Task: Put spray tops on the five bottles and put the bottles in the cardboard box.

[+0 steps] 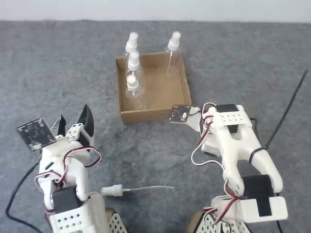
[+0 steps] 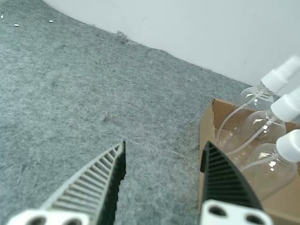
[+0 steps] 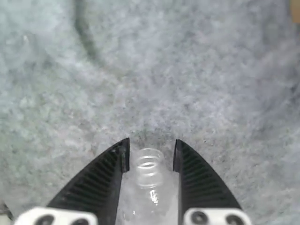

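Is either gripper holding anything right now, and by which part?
The right gripper grips an uncapped bottle, its fingers on either side of the threaded neck and shoulder. The left gripper is open and holds nothing.

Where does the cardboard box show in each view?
High view: cardboard box in the picture's upper middle.
Left wrist view: its corner beside the black finger of the left gripper.
Right wrist view: past the right gripper holding an uncapped bottle, a brownish sliver, perhaps it; cannot tell.
Shared landmark: the spray-topped bottles inside, in the high and left wrist views.
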You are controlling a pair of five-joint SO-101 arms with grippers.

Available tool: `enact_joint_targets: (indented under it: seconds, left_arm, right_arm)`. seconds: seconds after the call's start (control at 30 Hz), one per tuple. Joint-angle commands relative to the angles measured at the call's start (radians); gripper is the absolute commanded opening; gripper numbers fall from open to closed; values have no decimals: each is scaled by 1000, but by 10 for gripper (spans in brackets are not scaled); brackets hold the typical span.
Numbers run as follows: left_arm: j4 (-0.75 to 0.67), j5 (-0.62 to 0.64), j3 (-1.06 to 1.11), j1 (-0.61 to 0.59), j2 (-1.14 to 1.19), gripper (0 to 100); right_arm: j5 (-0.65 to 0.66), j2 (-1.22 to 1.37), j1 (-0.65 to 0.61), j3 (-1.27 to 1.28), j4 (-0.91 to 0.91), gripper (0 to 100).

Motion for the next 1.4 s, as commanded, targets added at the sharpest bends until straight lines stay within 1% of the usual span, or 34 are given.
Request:
enact_joint_targets:
  seconds: [0.0,0.1,0.3,0.37,0.43,0.57,0.63,0.73,0.9,1.23,1.37]
  left_arm:
    - [-34,6,-12,-3,-21,246]
    - [-34,6,-12,-3,-21,246]
    - [-35,6,-12,-5,-21,246]
    - [-35,6,-12,-5,-21,246]
    - [-35,6,-12,-5,-21,246]
    - [-35,6,-12,-5,-21,246]
    - [-35,6,-12,-5,-21,246]
    - [-35,6,-12,-5,-21,246]
    - [-35,6,-12,-3,-21,246]
    - [-35,6,-12,-3,-21,246]
    - [-35,6,-12,-3,-21,246]
  right_arm:
    - [-91,-73,8,-9,-8,98]
    - [-98,-117,10,-8,7,155]
    - [-94,-249,8,-8,105,355]
    - [-92,-277,8,-8,131,381]
    - [-89,-294,10,-3,156,380]
    - [-6,-294,12,0,219,380]
    - [15,-294,31,6,228,380]
    - [55,-294,73,34,197,380]
    - [178,-294,133,143,119,380]
    - [184,-292,203,187,13,375]
    - [184,-292,208,252,-93,292]
